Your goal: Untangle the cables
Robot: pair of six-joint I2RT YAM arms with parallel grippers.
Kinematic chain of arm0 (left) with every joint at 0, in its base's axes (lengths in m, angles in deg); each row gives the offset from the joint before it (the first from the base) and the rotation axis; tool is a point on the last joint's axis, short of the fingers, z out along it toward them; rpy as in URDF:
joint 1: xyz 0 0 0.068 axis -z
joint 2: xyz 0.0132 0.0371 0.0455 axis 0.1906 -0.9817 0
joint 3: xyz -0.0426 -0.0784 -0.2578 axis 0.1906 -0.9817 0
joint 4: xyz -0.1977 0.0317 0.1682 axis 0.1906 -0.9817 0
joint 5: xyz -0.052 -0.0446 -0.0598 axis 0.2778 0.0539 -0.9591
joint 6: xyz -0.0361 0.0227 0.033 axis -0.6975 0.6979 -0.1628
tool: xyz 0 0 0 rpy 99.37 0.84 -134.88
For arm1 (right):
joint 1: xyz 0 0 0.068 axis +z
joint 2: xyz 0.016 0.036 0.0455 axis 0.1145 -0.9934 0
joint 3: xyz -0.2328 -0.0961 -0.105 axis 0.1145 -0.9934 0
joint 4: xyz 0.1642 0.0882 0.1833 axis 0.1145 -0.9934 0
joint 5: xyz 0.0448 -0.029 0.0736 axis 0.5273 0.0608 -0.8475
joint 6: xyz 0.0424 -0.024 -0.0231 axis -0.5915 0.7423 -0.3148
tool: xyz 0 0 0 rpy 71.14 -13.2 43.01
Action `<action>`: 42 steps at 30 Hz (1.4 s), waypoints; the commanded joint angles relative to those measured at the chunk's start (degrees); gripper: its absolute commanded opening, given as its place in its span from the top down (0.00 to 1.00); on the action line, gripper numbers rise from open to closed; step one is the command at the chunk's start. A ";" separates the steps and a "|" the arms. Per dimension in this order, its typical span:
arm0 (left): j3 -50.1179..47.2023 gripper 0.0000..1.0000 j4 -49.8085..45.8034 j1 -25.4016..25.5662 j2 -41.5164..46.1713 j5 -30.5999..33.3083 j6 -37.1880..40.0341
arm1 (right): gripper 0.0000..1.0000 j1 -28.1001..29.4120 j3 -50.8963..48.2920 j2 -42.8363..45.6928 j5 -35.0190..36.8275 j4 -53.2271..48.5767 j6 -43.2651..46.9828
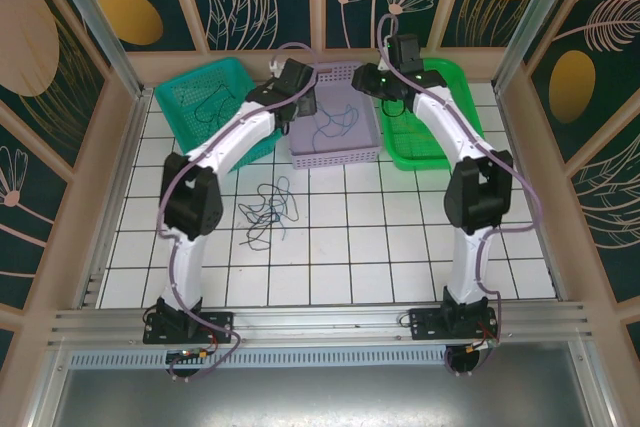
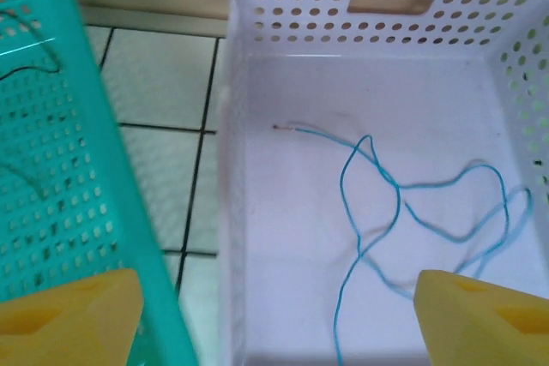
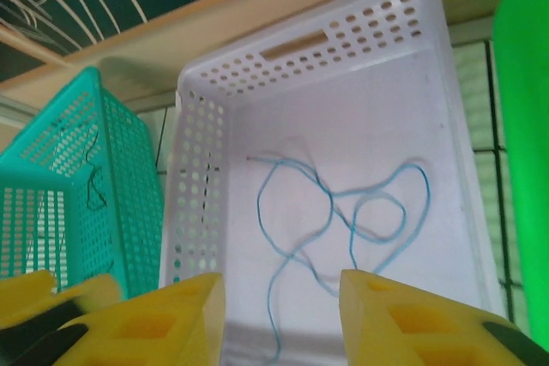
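A loose blue cable (image 2: 395,203) (image 3: 343,203) lies curled on the floor of the lilac basket (image 1: 335,159). Both grippers hang above it. My left gripper (image 2: 274,323) stands open over the basket's left wall, one yellow finger (image 2: 69,319) above the teal basket, and holds nothing. My right gripper (image 3: 281,315) is open too, with the cable lying free below it. A tangle of dark cables (image 1: 268,209) rests on the white tiled table, nearer than the baskets. In the top view the left gripper (image 1: 303,100) and right gripper (image 1: 383,84) flank the lilac basket.
A teal basket (image 1: 190,112) (image 3: 129,169) stands left of the lilac one, with a thin dark cable (image 3: 90,169) inside. A bright green basket (image 1: 440,142) (image 3: 523,126) stands on the right. Wooden panelled walls close in the back and sides.
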 commanded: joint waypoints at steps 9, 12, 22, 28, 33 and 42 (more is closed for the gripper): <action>-51.57 0.31 8.41 -0.03 41.25 -8.64 -23.78 | 0.60 11.80 -48.06 36.64 0.89 20.06 -21.68; -63.93 0.35 10.73 -0.10 49.06 -11.73 -27.57 | 0.59 19.11 -60.58 40.96 -0.97 28.35 -34.31; -79.90 0.37 15.56 0.06 58.53 -13.25 -34.95 | 0.59 35.32 -71.69 28.40 -2.38 52.83 -73.14; -83.35 0.39 18.88 0.03 57.24 -12.80 -36.11 | 0.61 36.56 -71.07 17.19 -3.96 63.49 -90.00; -85.84 0.41 22.42 0.06 57.09 -13.63 -36.93 | 0.60 35.51 -70.01 12.97 -0.83 68.39 -96.03; -85.41 0.42 25.55 -0.02 54.18 -13.63 -37.09 | 0.57 34.98 -65.48 3.44 -0.85 72.36 -103.81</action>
